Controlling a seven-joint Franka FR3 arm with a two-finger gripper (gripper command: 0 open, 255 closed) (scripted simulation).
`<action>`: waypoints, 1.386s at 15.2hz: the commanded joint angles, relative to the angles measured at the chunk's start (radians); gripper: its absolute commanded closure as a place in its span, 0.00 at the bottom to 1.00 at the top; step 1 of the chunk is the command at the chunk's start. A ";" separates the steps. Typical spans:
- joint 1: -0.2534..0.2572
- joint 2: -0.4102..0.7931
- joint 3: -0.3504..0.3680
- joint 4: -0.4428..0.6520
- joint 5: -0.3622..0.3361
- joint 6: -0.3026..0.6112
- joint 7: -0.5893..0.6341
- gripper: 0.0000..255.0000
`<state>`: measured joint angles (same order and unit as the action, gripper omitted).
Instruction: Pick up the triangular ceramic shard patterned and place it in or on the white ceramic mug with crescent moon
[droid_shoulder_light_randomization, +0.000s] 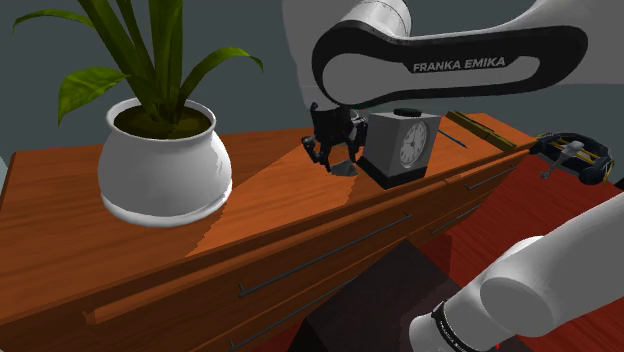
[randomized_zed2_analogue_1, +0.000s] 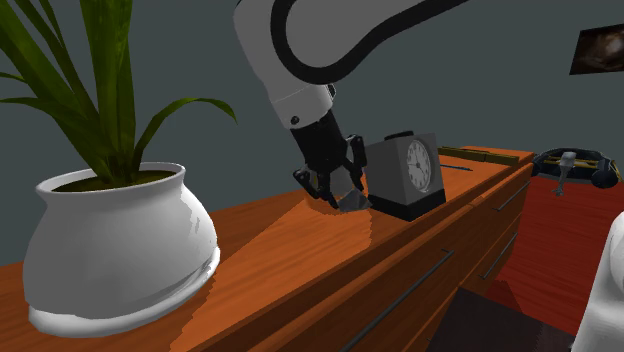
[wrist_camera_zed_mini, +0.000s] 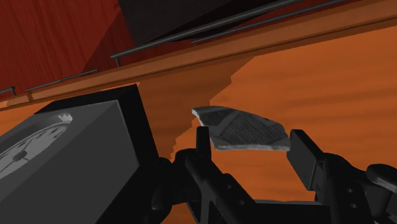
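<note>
A grey triangular shard (wrist_camera_zed_mini: 245, 129) with a fine striped pattern lies flat on the orange wooden dresser top (wrist_camera_zed_mini: 331, 83). My black gripper (wrist_camera_zed_mini: 253, 149) hangs just over it, open, with one finger at each end of the shard; I cannot tell whether either finger touches it. In the shoulder view the gripper (droid_shoulder_light_randomization: 338, 160) points down at the small shard (droid_shoulder_light_randomization: 347, 170), right beside a dark grey clock. The second exterior view has the gripper (randomized_zed2_analogue_1: 338, 195) low over the shard (randomized_zed2_analogue_1: 352, 201).
A boxy grey clock (droid_shoulder_light_randomization: 400, 147) (randomized_zed2_analogue_1: 405, 175) (wrist_camera_zed_mini: 63, 153) stands close against the gripper. A big white pot with a green plant (droid_shoulder_light_randomization: 165, 160) (randomized_zed2_analogue_1: 115, 245) sits further along the dresser (droid_shoulder_light_randomization: 300, 215). A dark and yellow object (droid_shoulder_light_randomization: 572, 155) lies past the far end.
</note>
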<state>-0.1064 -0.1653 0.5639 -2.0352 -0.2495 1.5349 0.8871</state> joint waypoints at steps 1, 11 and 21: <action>-0.001 -0.005 -0.002 0.022 0.001 -0.025 -0.010 1.00; -0.004 -0.009 -0.004 0.150 -0.003 -0.151 -0.048 1.00; -0.016 0.020 -0.009 0.285 -0.031 -0.253 -0.091 1.00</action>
<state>-0.1173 -0.1530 0.5595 -1.7636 -0.2722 1.2867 0.8067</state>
